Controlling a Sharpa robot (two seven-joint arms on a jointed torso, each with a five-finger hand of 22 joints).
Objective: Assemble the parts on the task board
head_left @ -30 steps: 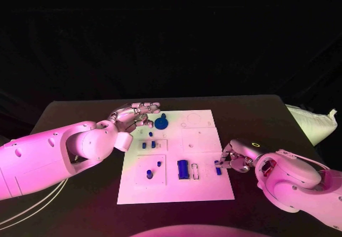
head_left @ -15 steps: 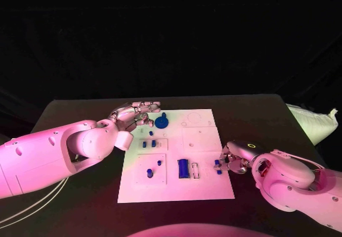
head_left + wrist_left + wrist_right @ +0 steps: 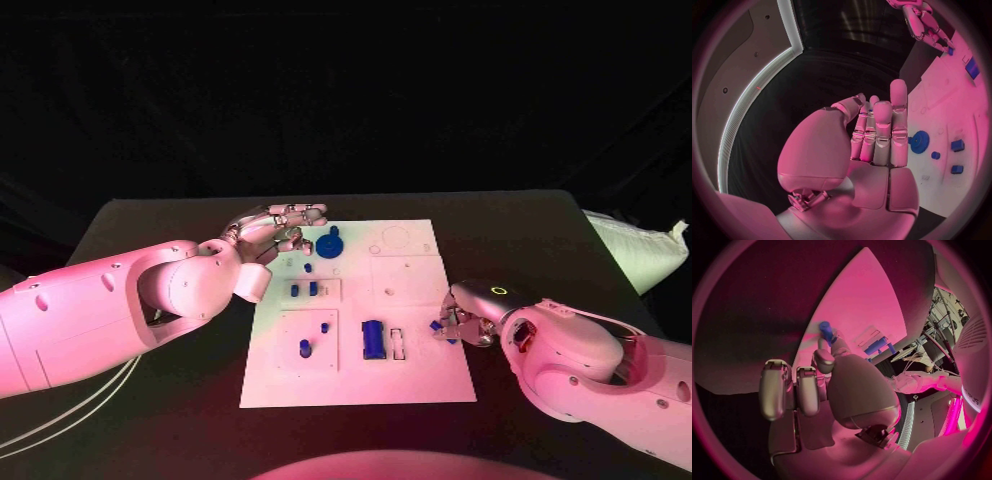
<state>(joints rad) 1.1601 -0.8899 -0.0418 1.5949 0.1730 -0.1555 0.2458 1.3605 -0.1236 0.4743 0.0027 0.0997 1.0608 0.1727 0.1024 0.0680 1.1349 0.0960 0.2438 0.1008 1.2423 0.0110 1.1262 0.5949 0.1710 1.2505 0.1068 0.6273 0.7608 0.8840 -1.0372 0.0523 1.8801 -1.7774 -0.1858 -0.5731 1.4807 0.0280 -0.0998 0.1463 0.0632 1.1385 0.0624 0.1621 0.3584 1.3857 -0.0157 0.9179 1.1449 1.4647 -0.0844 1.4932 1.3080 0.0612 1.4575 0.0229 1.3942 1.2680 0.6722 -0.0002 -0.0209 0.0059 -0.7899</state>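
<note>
- Head view: the white task board (image 3: 411,385) lies mid-surface (image 3: 173,420); no writing on it can be read. The left hand (image 3: 274,232), fingers loosely curled on nothing, sits at the board's far left corner just beside one blue gear (image 3: 329,246). The right hand (image 3: 459,322) pinches one small blue peg (image 3: 438,328) at the board's right edge.
- Left wrist view: its fingers (image 3: 879,135) stand straight and together, empty; the gear lies just beside them.
- Right wrist view: the peg is gripped at the fingertips (image 3: 824,355).
</note>
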